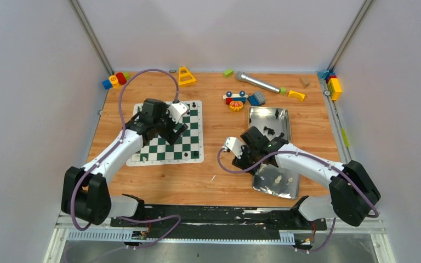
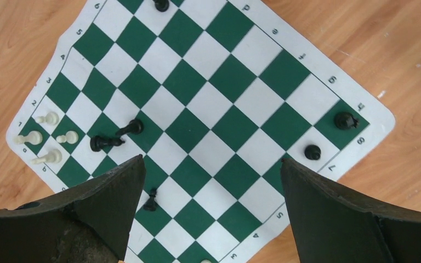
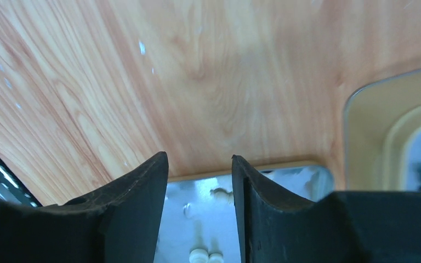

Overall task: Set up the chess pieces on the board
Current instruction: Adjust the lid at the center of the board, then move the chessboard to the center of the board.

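Note:
The green-and-white board (image 1: 193, 150) lies left of centre. My left gripper (image 1: 178, 129) hangs open above it, nothing between its fingers (image 2: 115, 192). On the board (image 2: 219, 71) several cream-white chess pieces (image 2: 48, 158) stand in one corner. Two black pieces (image 2: 131, 129) lie toppled beside them, and another lies by the left finger. Other black pieces (image 2: 345, 120) stand at the opposite corner. My right gripper (image 3: 200, 161) is partly open and holds nothing. It hovers at the edge of the near tin (image 3: 197, 200), where white pieces (image 3: 205, 256) lie.
A second silver tin (image 1: 260, 118) behind the right arm holds black pieces. The near tin (image 1: 288, 192) sits front right. Along the back edge lie a yellow triangle toy (image 1: 186, 75), a silver microphone (image 1: 257, 82), a toy car (image 1: 234, 98) and colourful blocks (image 1: 333, 85).

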Motion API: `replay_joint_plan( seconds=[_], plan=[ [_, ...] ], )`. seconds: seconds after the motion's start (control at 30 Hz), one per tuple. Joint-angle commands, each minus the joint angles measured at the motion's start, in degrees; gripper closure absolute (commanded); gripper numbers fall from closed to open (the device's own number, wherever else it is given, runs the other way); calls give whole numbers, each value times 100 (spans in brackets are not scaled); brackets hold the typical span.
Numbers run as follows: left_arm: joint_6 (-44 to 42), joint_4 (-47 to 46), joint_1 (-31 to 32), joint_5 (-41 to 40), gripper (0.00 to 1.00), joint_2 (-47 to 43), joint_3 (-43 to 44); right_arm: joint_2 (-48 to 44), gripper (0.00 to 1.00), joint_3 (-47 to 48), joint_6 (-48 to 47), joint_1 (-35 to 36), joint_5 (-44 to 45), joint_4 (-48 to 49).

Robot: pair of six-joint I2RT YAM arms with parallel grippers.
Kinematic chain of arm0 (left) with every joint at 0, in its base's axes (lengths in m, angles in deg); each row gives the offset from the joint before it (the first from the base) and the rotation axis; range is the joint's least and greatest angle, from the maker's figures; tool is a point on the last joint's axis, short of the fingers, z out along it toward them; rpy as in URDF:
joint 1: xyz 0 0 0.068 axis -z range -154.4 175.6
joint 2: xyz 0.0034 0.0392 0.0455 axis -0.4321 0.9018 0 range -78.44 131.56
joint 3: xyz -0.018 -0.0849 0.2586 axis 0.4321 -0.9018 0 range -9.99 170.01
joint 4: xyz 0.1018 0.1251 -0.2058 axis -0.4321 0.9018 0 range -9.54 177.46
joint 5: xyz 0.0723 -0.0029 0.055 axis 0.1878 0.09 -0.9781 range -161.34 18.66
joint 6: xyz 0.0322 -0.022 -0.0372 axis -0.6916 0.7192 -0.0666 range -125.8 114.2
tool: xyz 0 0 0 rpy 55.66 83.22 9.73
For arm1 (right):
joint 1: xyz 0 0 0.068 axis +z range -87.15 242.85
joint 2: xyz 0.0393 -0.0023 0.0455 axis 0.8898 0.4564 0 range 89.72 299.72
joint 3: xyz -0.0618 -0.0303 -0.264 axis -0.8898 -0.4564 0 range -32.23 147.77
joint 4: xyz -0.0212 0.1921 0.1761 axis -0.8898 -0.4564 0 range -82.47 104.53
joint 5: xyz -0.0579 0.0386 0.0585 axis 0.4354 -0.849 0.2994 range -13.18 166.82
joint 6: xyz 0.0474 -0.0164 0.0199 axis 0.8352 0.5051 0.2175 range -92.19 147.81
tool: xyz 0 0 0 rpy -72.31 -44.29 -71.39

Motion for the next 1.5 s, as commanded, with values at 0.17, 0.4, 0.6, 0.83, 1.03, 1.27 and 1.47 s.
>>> replay_joint_plan(
  seconds=[0.17, 0.4, 0.6, 0.83, 1.03, 1.27, 1.47],
  plan=[
    [582, -95, -5, -381, 0, 846, 891, 523, 54, 1335, 519, -134, -965, 841],
    [964, 120, -116, -703, 0, 957, 1161, 1440, 58, 2108, 854, -127, -1185, 1655],
    [1264, 414, -699, -766, 0, 416, 1034, 2611, 63, 3279, 1235, -117, -1293, 1957],
    [1193, 660, -1084, -871, 0, -266, 772, 3827, 67, 4385, 1370, 1, -1389, 1969],
    [1237, 750, -1102, -1284, 0, -570, 685, 4372, 70, 4761, 1277, 173, -1249, 1969],
    [1189, 820, -1195, -1448, 0, -912, 578, 4610, 75, 4654, 1007, 345, -905, 1964],
    [1149, 878, -1212, -1497, 0, -1036, 592, 4469, 78, 4299, 902, 358, -748, 1953]
  ],
)
